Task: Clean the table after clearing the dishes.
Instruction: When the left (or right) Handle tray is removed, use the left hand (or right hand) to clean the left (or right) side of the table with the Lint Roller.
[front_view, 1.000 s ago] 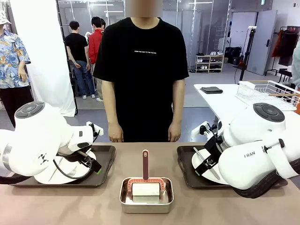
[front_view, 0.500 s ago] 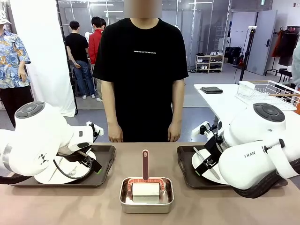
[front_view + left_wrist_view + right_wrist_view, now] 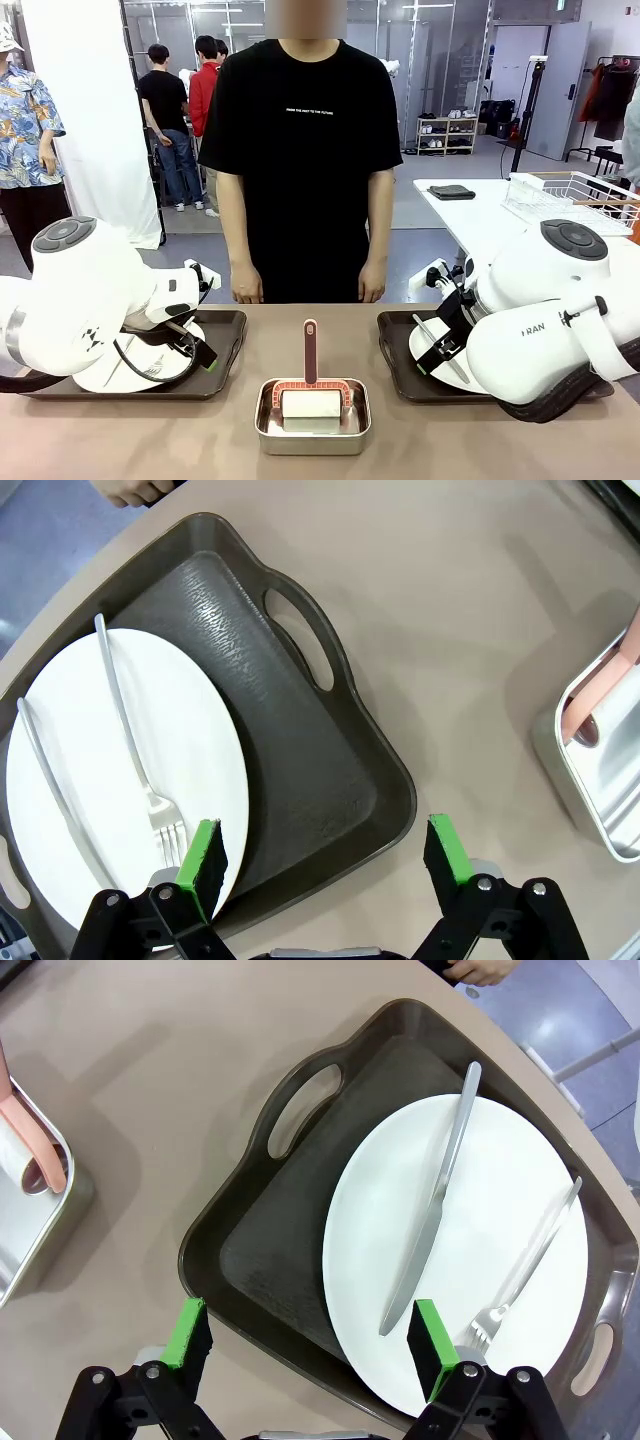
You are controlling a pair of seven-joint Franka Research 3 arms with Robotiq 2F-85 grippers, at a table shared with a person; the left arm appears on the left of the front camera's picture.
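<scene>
Left fingers and right fingers hang wide over their trays; tilting one could slide the knife off its plate.

White plates, dark grained trays, beige table — handle perhaps dusty pink.

The table under my arms is a smooth, matt beige-brown top. The tray below my left wrist looks like dark plastic: its floor has a fine, rough grain, and its rim is smoother with a dull sheen. The plate on it is smooth, white and faintly glossy. The fork and knife are bright, polished metal. The pan is dull silvery steel. My green pads look matt and rubbery.
</scene>
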